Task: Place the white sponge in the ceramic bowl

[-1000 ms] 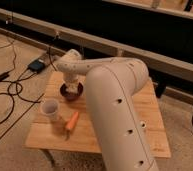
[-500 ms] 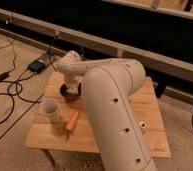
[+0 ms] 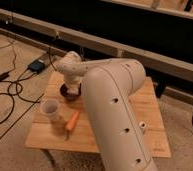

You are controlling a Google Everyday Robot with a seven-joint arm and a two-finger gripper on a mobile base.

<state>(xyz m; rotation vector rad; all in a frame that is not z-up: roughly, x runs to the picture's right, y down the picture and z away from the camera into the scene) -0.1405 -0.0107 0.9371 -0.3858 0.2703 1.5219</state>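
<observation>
The ceramic bowl (image 3: 69,93), dark maroon and glossy, sits on the wooden table (image 3: 115,131) at the back left. My gripper (image 3: 71,83) hangs straight over the bowl at its rim, at the end of my big white arm (image 3: 112,100), and covers most of the bowl's inside. The white sponge is hidden from view; I cannot tell whether it is in the gripper or in the bowl.
A translucent white cup (image 3: 50,108) stands in front and to the left of the bowl. An orange carrot (image 3: 71,121) lies beside the cup near the table's front. Cables and a power block (image 3: 37,65) lie on the floor to the left.
</observation>
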